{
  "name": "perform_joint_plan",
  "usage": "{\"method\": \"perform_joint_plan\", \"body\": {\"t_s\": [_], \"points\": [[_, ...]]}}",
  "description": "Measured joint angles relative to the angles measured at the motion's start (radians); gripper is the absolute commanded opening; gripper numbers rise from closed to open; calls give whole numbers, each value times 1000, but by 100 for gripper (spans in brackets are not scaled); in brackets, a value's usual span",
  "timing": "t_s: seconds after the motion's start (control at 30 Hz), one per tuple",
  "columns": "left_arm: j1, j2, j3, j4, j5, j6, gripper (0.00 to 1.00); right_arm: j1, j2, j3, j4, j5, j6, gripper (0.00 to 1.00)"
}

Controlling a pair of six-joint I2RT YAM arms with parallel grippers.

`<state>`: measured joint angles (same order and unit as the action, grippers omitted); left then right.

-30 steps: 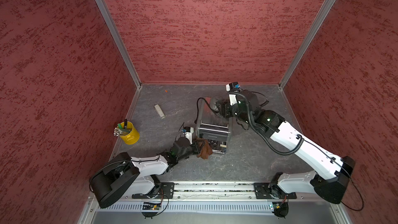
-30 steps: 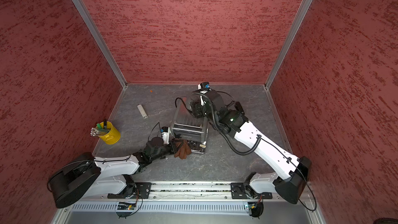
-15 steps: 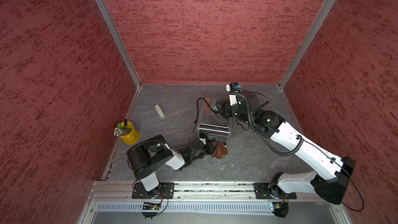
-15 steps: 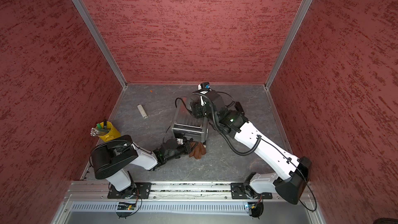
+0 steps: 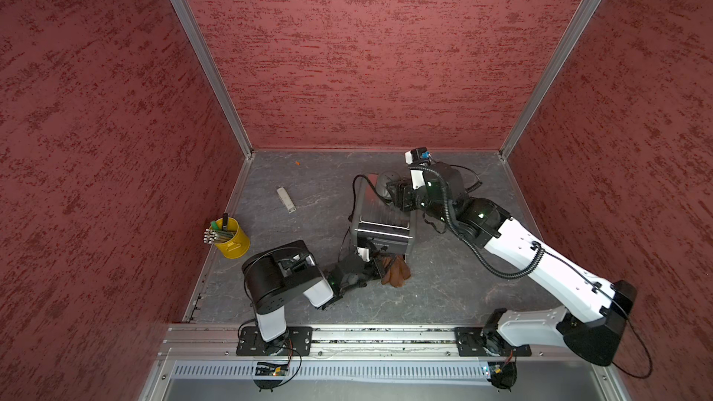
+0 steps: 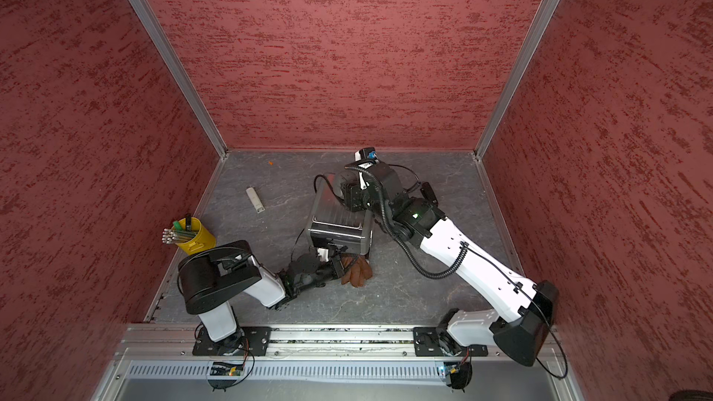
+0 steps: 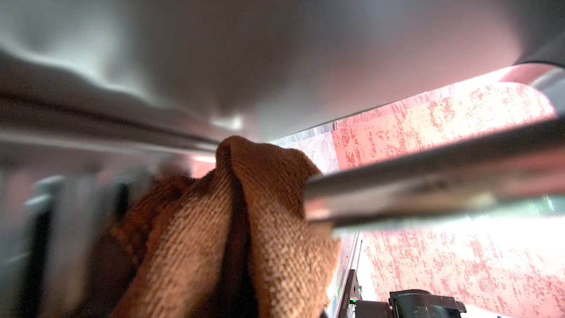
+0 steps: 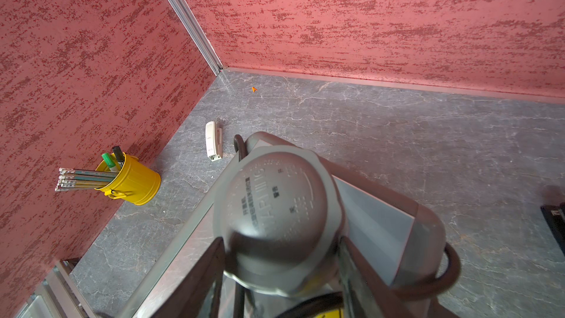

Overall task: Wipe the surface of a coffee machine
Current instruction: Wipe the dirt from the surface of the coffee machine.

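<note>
The coffee machine (image 5: 382,217) (image 6: 339,221), a grey-silver box with a dark front, stands mid-floor in both top views. My right gripper (image 8: 281,240) reaches over its back and is part open around the rounded grey dome (image 8: 275,209), one finger on each side. My left gripper (image 5: 376,266) (image 6: 339,264) lies low at the foot of the machine's front, shut on a brown cloth (image 5: 395,271) (image 6: 357,271) (image 7: 244,224). The left wrist view shows the cloth bunched against blurred shiny metal (image 7: 275,41); the fingers are hidden behind it.
A yellow cup of pencils (image 5: 232,241) (image 6: 195,237) (image 8: 131,180) stands by the left wall. A small white object (image 5: 285,199) (image 6: 255,199) (image 8: 212,140) lies on the grey floor behind it. Red walls close in three sides.
My left arm has folded up and swung, carrying the cloth rightward along the foot of the machine's front. The right arm and the machine have stayed put.
</note>
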<state>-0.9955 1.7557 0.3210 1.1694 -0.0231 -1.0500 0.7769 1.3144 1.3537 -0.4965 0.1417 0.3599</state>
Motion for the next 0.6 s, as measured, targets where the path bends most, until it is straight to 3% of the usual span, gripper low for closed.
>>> {"method": "perform_joint_plan", "body": {"t_s": [0.3, 0.6], "points": [[-16, -200, -13, -294, 10, 79, 0, 0, 0, 0, 0, 0, 0, 58], [-35, -283, -36, -370, 46, 81, 0, 0, 0, 0, -1, 0, -1, 58]]}}
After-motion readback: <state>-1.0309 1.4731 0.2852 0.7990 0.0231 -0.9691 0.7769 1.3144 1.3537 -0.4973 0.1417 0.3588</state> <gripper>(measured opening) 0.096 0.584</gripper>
